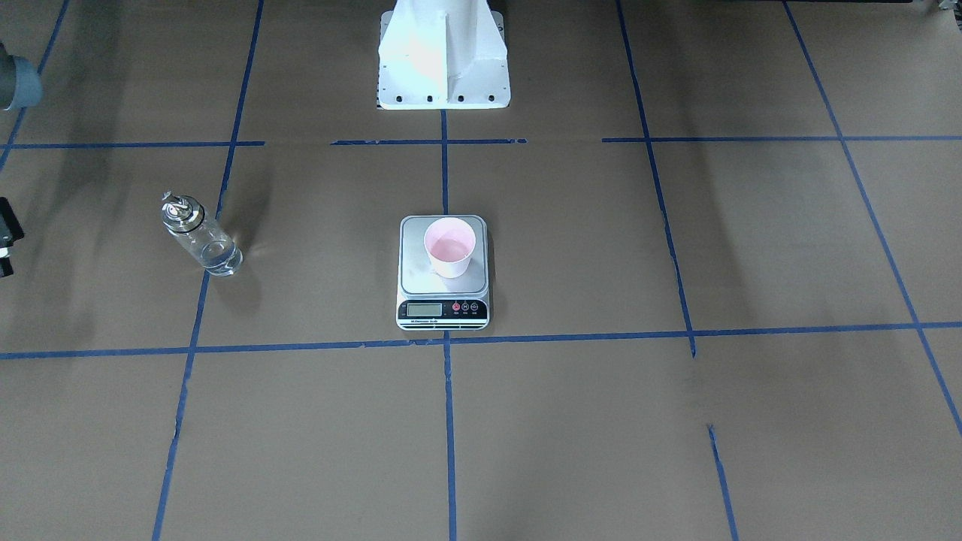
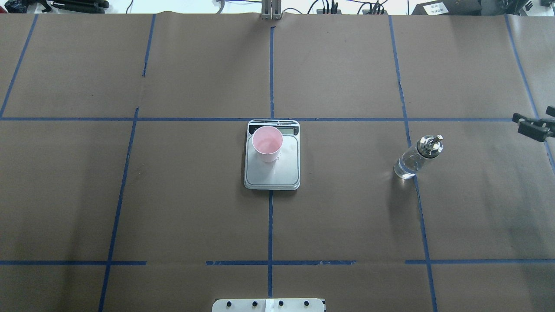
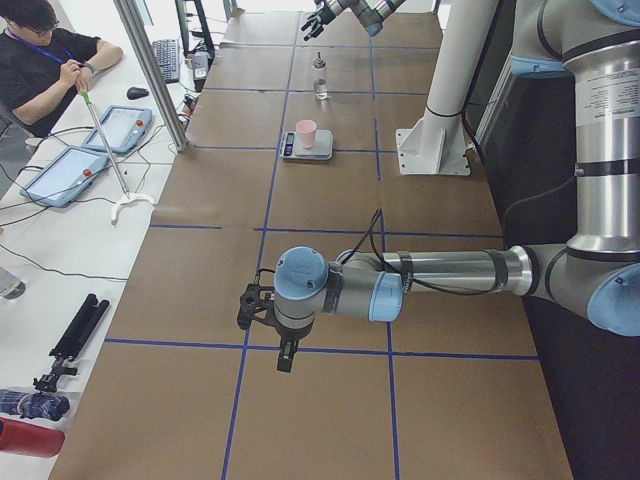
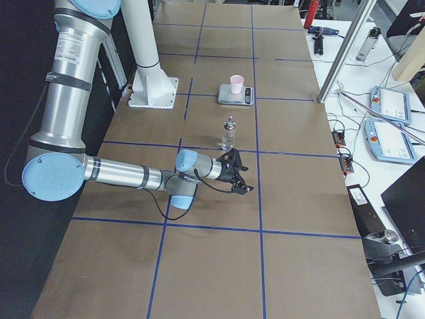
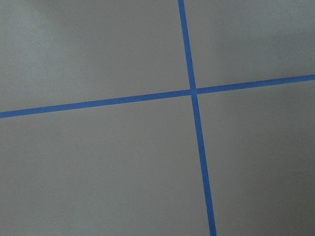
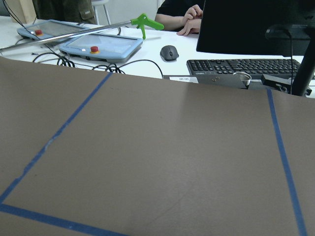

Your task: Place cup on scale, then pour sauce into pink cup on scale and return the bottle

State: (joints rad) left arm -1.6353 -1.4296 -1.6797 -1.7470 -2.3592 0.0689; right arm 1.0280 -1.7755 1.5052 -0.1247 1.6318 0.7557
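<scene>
Pink cup (image 2: 267, 143) stands on scale (image 2: 273, 175) for weighing; bottle (image 2: 415, 159) upright, well apart. Right gripper (image 2: 519, 122) spread, empty; left gripper (image 3: 256, 307) also empty.

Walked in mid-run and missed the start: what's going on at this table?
Nothing is being handled. The pink cup stands on the scale at mid-table and seems to hold a little liquid. The bottle stands upright on the table to the robot's right, apart from the scale. The right gripper hovers beside it, fingers apart and empty. The left gripper hangs over the table far off on the other side.
</scene>
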